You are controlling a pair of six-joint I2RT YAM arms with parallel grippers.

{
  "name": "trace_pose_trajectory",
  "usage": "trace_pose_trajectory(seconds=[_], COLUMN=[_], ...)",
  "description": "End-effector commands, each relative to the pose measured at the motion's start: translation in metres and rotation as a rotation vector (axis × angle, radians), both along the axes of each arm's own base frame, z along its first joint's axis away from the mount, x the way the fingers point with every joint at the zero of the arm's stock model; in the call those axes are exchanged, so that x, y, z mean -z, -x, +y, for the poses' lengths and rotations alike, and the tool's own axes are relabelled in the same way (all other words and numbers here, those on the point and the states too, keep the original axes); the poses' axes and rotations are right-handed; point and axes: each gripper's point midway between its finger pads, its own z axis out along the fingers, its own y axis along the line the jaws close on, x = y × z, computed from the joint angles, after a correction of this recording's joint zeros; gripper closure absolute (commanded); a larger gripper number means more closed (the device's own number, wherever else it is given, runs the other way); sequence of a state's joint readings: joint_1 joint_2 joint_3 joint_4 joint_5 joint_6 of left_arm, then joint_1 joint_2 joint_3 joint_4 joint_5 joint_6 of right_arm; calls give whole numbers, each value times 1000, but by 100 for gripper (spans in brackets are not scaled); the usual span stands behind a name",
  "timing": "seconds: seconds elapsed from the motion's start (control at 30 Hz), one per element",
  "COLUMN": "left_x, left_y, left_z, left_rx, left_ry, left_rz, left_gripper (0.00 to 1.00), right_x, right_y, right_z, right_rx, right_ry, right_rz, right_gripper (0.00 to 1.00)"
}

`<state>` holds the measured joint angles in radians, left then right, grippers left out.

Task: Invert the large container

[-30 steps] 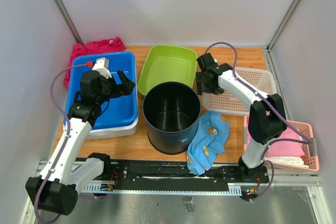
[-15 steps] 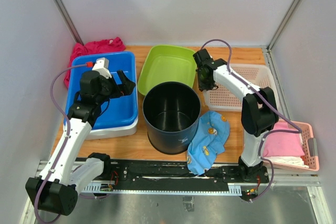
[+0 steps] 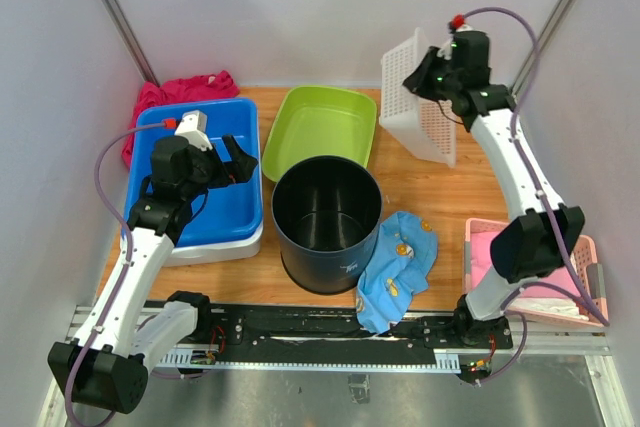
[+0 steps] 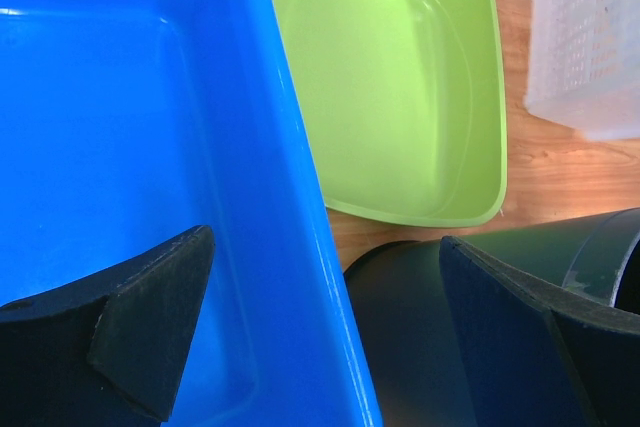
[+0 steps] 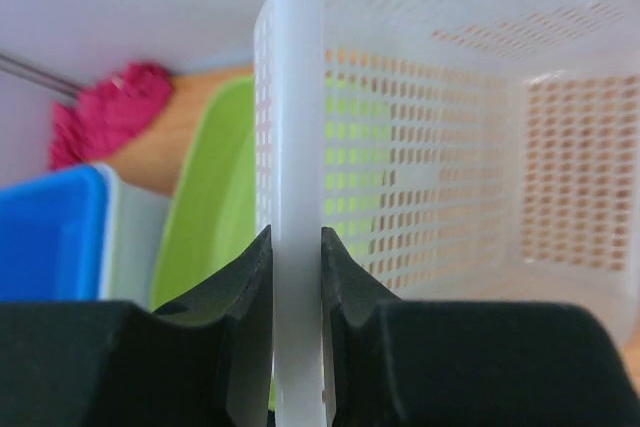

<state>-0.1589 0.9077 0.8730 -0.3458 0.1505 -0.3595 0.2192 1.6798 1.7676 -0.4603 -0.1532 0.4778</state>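
White basket: a white plastic rectangular basket (image 3: 420, 97) with walls of small slotted holes; it hangs tipped steeply onto its side over the back right of the wooden table (image 3: 440, 197), and nothing shows inside it.
Right gripper (image 5: 297, 277): its black fingers are clenched on the basket's thin white rim, one finger on each face of the wall.
Left gripper (image 4: 325, 247): jaws spread wide and released, holding nothing, hovering over the right rim of the blue tub.
Blue tub: a glossy blue plastic rectangular tub (image 3: 225, 212) on the left; the visible part of its floor is bare.
Green basin: a smooth lime-green plastic basin with rounded corners (image 3: 320, 127), at the back centre, nothing in it.
Black bucket: a tall round black bucket (image 3: 325, 267), upright and open-topped in the middle, just beside the tub, its inside dark and bare.
Blue cloth: a soft light-blue patterned cloth (image 3: 400, 262), crumpled against the bucket's right side.
Pink basket: a pink slotted plastic basket (image 3: 585, 267) at the near right, holding pink and white fabric.
Red cloth: a bunched red cloth (image 3: 185, 90) behind the tub.
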Motion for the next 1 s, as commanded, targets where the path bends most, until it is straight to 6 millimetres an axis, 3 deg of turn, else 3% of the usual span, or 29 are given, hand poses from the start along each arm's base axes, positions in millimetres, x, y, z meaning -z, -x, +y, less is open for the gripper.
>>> trace_pose_trajectory(seconds=[0.0,0.07,0.2,0.33,0.47,0.63,0.83,0.97], left_x=[-5,-5,-4,-2,-2,-2,3,2], left_y=[-2,-2,-3,-1,-1,-2,-3,-2], left_z=[4,4,4,4,3,1,-3,-5], left_rx=[-8,-8,-5,-1,5,13,28,37], left_ry=[-18,-18,-20,-19,-21,-15,4,6], left_rz=[-31,-35,-31,-29,-29,-25,-13,-13], left_gripper=[1,1,1,1,1,1,1,1], right_x=[-81,-92,-95,-71,-34,1,55,78], right_y=[-20,-26,-32,-29,-22,6,51,85], right_z=[-11,-25,-55,-88,-125,-158,-181,-191], right_rx=[-39,-27,37,124,249,436,676,789], right_ry=[-379,-492,-652,-738,-820,-777,-687,-625], right_rz=[-287,-344,-428,-437,-397,-358,-234,-178], right_gripper=[99,99,99,99,99,99,100,99])
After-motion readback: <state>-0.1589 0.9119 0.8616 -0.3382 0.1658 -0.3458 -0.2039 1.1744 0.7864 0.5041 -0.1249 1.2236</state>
